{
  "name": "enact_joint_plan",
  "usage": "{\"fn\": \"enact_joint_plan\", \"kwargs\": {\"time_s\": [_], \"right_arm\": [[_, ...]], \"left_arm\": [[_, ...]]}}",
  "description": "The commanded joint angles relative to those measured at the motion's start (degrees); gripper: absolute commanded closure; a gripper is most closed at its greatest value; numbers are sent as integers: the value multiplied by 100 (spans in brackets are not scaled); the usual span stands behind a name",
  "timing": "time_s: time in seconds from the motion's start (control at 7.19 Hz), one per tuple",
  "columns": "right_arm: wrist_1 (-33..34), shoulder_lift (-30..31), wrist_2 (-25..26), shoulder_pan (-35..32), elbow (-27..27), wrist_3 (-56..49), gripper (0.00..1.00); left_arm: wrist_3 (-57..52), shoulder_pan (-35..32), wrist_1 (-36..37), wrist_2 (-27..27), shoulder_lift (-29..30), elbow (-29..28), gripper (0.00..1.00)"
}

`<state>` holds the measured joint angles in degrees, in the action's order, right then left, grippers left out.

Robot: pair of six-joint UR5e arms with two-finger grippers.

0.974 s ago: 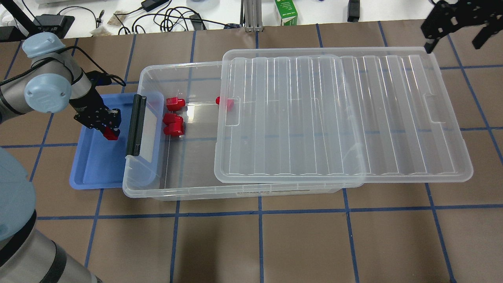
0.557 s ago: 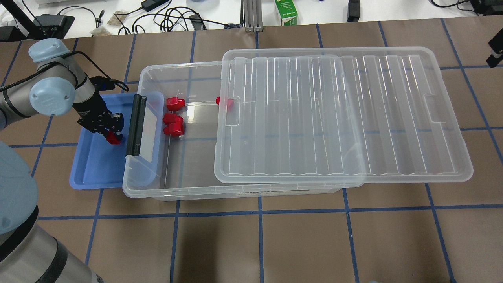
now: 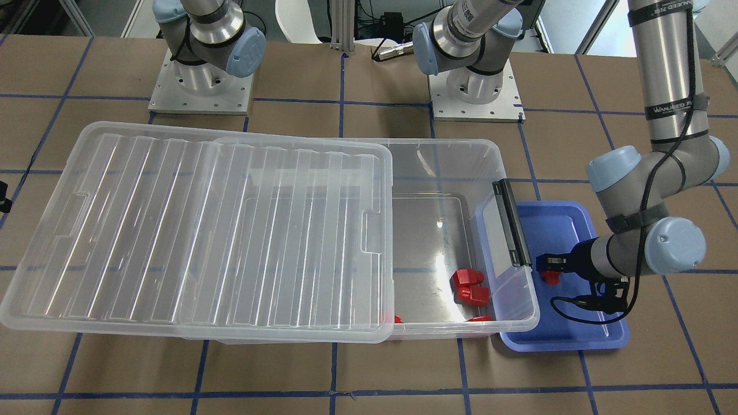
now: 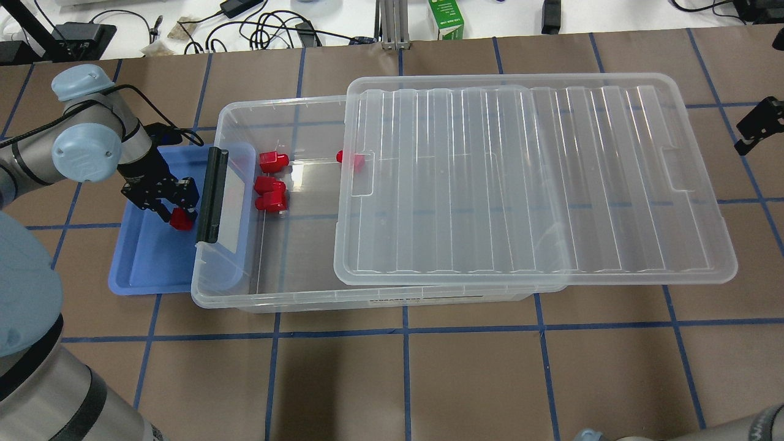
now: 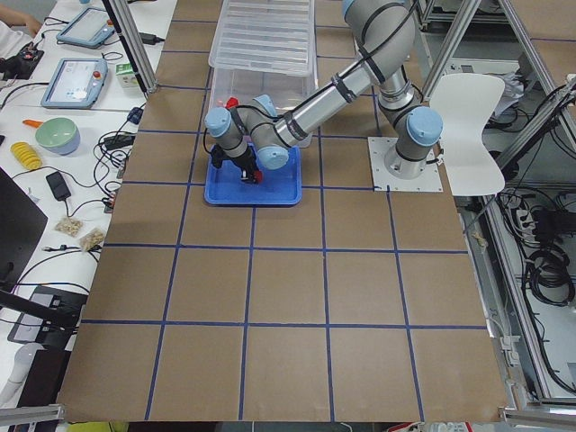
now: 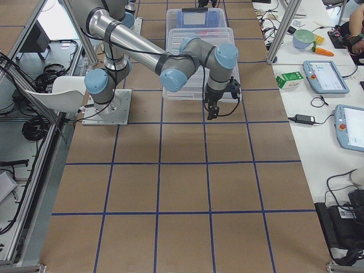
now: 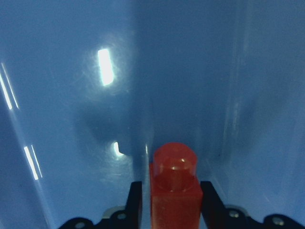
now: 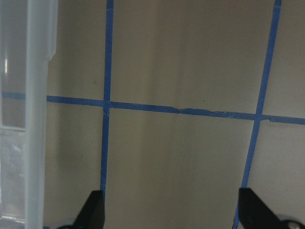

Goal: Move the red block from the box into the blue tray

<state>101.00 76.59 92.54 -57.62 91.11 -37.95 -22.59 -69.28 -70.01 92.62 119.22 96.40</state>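
elbow bent, the left gripper [image 4: 176, 211] points down into the blue tray [image 4: 144, 269] beside the box [image 4: 257, 303], fingers [image 7: 135, 202] opening to let go of the red block [image 7: 175, 191], while the right gripper [image 8: 172, 212] holds its fingers [image 8: 95, 210] spread over the desk [image 4: 429, 380].

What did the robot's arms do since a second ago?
The left pincer, opening to let go of the red block, slid a little over the blue tray toward the box. The right pincer, open, swung back toward the robot. The box, its lid and the other red blocks stayed put.
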Motion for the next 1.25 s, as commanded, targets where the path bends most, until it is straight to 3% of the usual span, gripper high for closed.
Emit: {"fn": "enact_joint_plan", "kwargs": {"time_s": [0.0,0.42,0.7,0.83,1.11], "right_arm": [[96,5,-148,-82,178,33,0],[305,49,-237,-311,564,156,0],[385,32,-263,-389,565,244,0],[429,40,-255,-668,530,453,0],[613,58,-254,-1109,539,692,0]], "left_arm": [[9,-58,-83,19,-179,-86,0],[18,-120,-653,-42,-888,-402,0],[105,-295,-2070,-69,-1408,-1189,0],[549,-583,-2548,-69,-1619,-1602,0],[1341,-1408,-2746,-69,-2146,-1590,0]]}}
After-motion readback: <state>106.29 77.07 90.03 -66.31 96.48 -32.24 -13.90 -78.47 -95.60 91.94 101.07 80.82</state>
